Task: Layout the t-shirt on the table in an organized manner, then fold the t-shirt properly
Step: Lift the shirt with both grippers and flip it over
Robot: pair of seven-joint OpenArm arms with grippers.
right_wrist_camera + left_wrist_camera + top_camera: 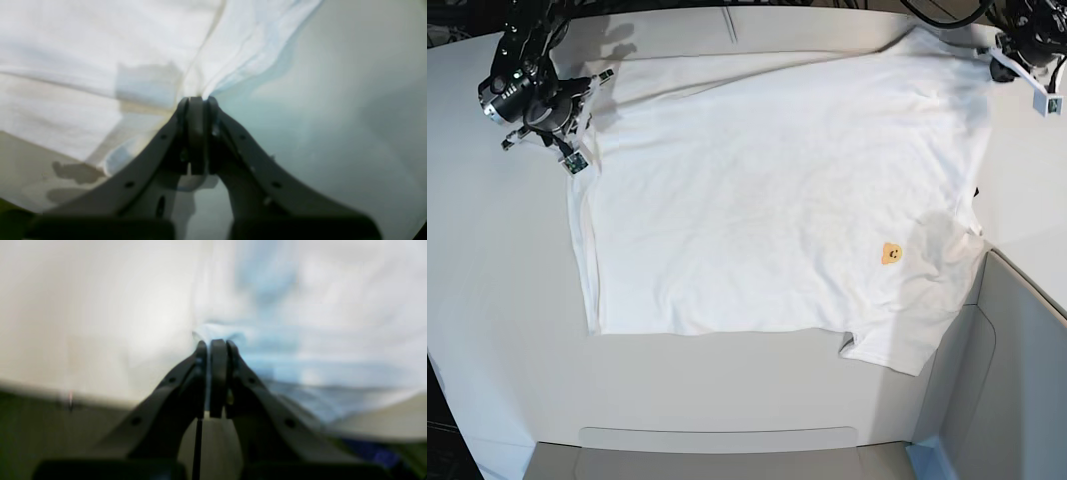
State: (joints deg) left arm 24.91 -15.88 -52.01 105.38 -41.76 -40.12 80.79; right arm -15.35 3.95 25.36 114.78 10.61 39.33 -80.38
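One white t-shirt point(767, 200) lies spread across the counter point(497, 300), stretched between two sets of fingers. The left fingers point(218, 341) are pinched tight on a fold of its fabric; the right fingers point(196, 99) likewise clamp a gathered edge. One small orange mark point(892, 254), apparently a smiling face, shows on the cloth well away from both; no writing is legible. One grey panel point(1017, 380) stands beside the shirt's lower sleeve.
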